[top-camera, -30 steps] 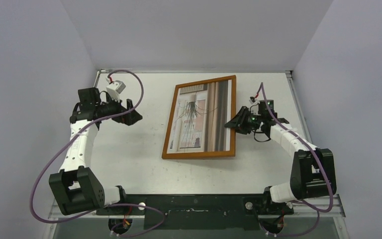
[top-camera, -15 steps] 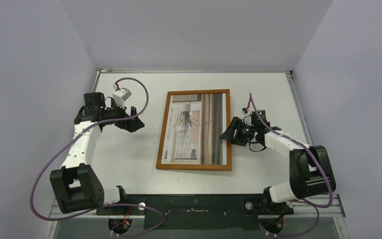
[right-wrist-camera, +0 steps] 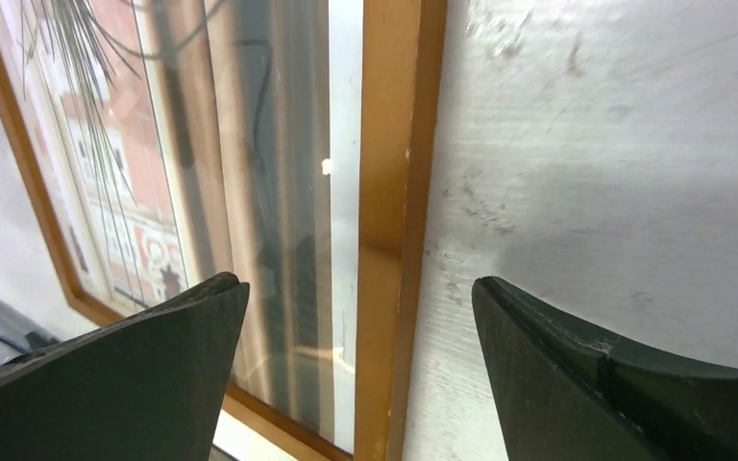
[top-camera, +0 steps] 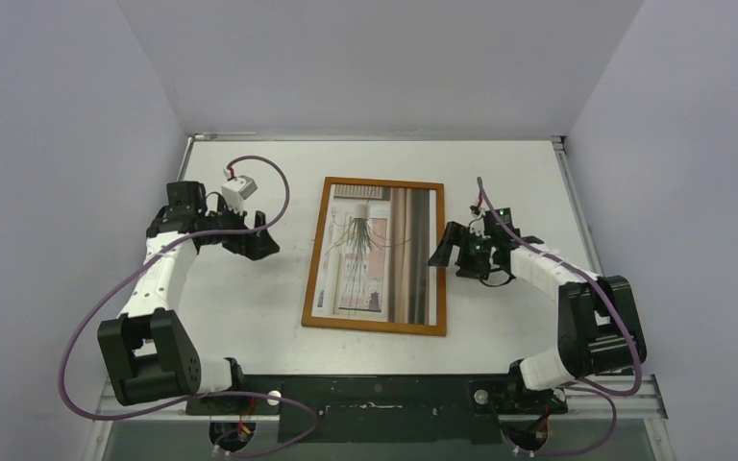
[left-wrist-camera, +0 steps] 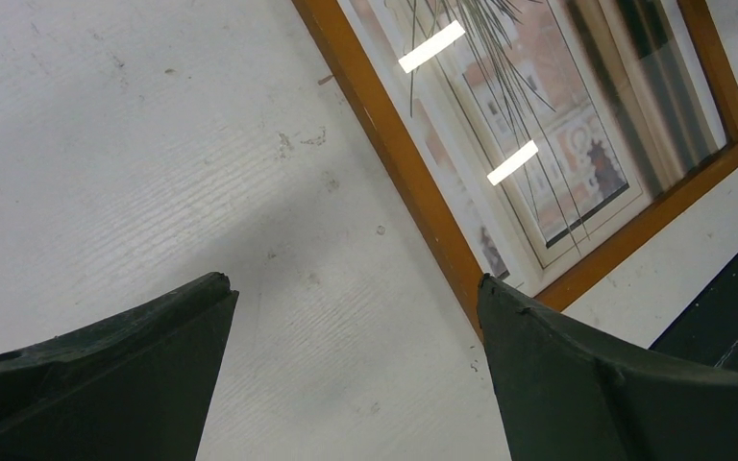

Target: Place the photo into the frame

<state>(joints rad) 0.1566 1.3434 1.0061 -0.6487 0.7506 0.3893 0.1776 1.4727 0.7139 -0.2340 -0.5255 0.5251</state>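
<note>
The frame has settled flat, photo inside; my right pincer and left pincer gape wide, empty.

Frame: far end cut off at the top edge in both wrist views. Photo: print detail too small overhead; possibly seated flat, unclear.

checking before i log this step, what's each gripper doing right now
Left gripper: open, empty, above the table.
Right gripper: open, holding nothing, jaws astride the frame at its right border.
</note>
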